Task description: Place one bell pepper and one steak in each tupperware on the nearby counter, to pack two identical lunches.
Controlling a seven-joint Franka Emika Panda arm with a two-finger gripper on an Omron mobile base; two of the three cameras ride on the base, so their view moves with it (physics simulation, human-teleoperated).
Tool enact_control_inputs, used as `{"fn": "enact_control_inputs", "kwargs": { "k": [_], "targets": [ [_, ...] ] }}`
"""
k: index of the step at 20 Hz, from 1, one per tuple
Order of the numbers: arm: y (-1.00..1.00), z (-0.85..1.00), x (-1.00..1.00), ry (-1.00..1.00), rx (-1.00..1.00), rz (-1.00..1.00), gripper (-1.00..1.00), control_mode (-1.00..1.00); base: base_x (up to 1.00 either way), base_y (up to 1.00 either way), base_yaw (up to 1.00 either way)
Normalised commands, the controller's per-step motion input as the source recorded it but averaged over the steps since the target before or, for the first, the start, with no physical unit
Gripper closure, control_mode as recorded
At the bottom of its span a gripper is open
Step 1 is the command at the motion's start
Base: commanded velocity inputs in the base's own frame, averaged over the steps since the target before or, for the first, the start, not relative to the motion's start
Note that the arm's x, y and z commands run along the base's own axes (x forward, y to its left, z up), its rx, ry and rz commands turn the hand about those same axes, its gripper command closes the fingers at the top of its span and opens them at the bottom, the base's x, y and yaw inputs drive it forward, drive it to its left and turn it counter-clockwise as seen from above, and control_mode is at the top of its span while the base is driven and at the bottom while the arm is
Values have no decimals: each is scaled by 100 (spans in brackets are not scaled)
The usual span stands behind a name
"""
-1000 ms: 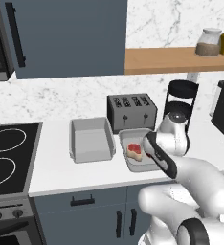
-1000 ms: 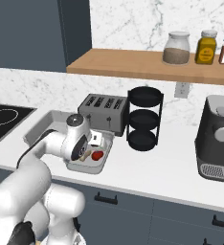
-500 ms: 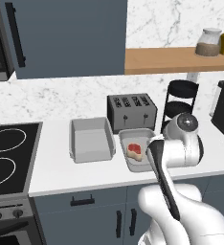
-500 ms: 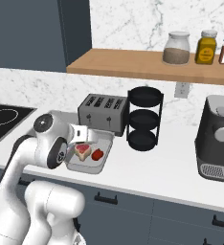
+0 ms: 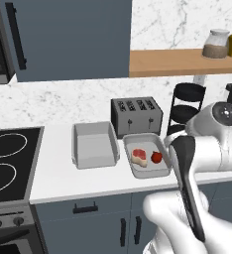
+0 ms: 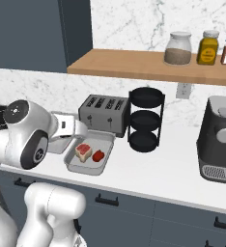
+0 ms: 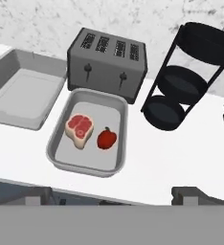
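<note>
Overhead, my gripper (image 7: 114, 196) hangs above the white counter (image 7: 171, 153), its two dark finger tips (image 7: 190, 194) spread wide apart with nothing between them. Ahead of it sits one tupperware (image 7: 61, 160), a shallow grey tray, with a steak (image 7: 79, 128) lying on its floor and a red bell pepper (image 7: 106, 138) just beside it, the two close but apart. A second tupperware (image 7: 8, 112) rests on the counter alongside the first, its floor bare. Behind both trays stands a dark four-slot toaster (image 7: 106, 62), and next to that a black three-tier rack (image 7: 181, 86).

From the left base view, my white arm (image 5: 207, 149) rises in front of the counter (image 5: 58, 173), the filled tray (image 5: 160, 171) just beside it, steak (image 5: 139, 156) and pepper (image 5: 156, 157) inside; the other tray (image 5: 78, 149) sits toward the black stovetop (image 5: 9, 158). Jars (image 6: 178, 48) line the wooden shelf (image 6: 129, 65) in the right base view, where the steak (image 6: 83, 151) and pepper (image 6: 98, 156) share their tray (image 6: 81, 169).
</note>
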Motion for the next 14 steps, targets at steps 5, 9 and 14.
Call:
{"fn": "enact_control_inputs", "kwargs": {
  "k": [5, 9, 14],
  "targets": [
    [30, 1, -100, -36, -2, 2, -100, -100, 0, 0, 0],
    [2, -27, -37, -39, 20, 0, -100, -100, 0, 0, 0],
    [0, -13, 9, -41, 32, 0, -100, -100, 0, 0, 0]
  ]
}}
